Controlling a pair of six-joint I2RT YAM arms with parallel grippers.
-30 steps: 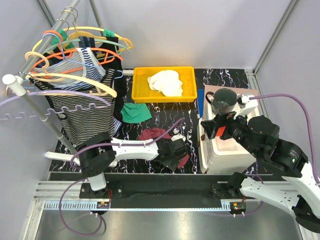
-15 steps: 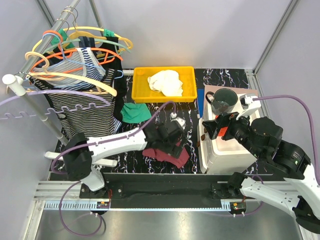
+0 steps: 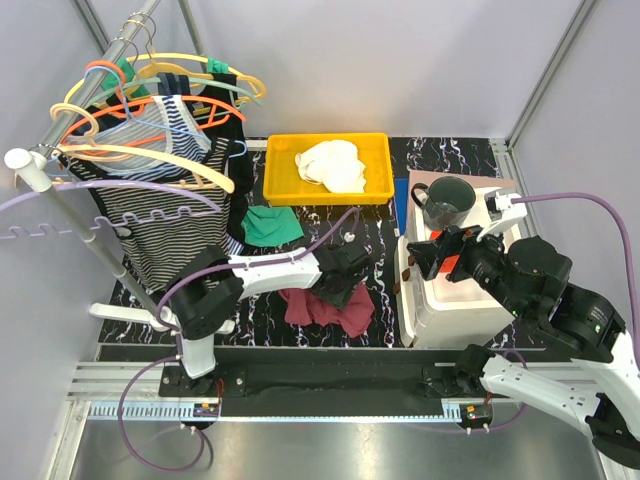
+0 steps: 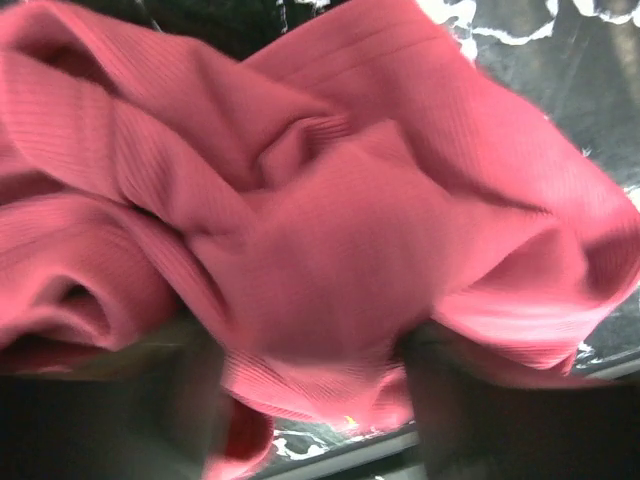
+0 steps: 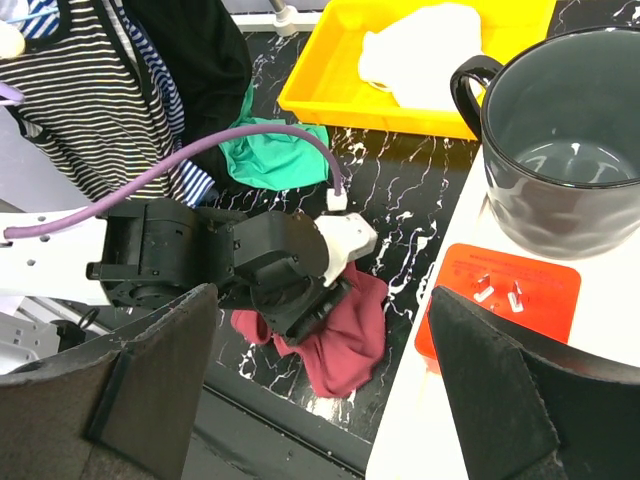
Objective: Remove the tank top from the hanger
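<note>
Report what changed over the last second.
The left end effector moved away from the near edge, now over the far side of the red garment, which lies more exposed. Whether it grips the cloth is unclear. The right end effector stayed open above the white box; hanging clothes, yellow tray, green cloth and mug unchanged.

In the left wrist view we saw the red garment (image 4: 330, 250) run past the left and top edges. Beneath it the left gripper (image 4: 310, 410) showed its fingers (image 4: 480, 410) only as dark blurs, and we could not tell whether they pinched it. From above, that gripper hid the garment's far part. Right of the garment, the mug (image 5: 570, 150) was cut off in the right wrist view.
</note>
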